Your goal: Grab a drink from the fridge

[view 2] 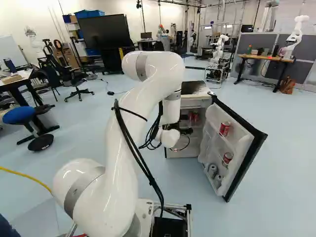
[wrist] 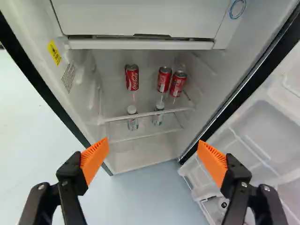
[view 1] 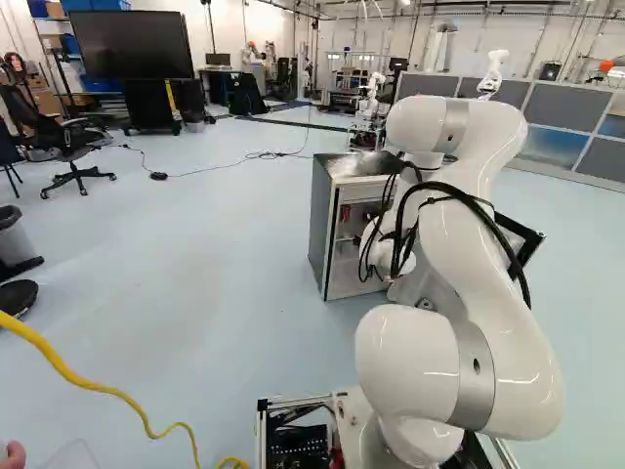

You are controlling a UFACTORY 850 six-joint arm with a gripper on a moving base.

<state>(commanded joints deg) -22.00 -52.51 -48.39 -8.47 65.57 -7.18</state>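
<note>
In the right base view my gripper (view 2: 186,131) shows partly, in front of the open fridge (view 2: 200,103), whose door (view 2: 253,155) is swung out. Red cans (view 2: 224,129) and silver cans (view 2: 212,171) stand in the door. The wrist view has the gripper (wrist: 152,150) open and empty, facing the fridge interior. Ahead of it, the upper shelf (wrist: 150,113) carries a single red can (wrist: 132,78) and two close-set red cans (wrist: 164,79) (wrist: 178,84). Below are two bottles with white caps (wrist: 132,123) (wrist: 158,117).
A freezer compartment (wrist: 140,18) lies above the cans. The fridge's black-edged frame (wrist: 243,84) stands close on the door side. A yellow cable (view 1: 93,384) crosses the floor. Another robot (view 2: 218,49) and a desk (view 2: 266,58) stand farther back.
</note>
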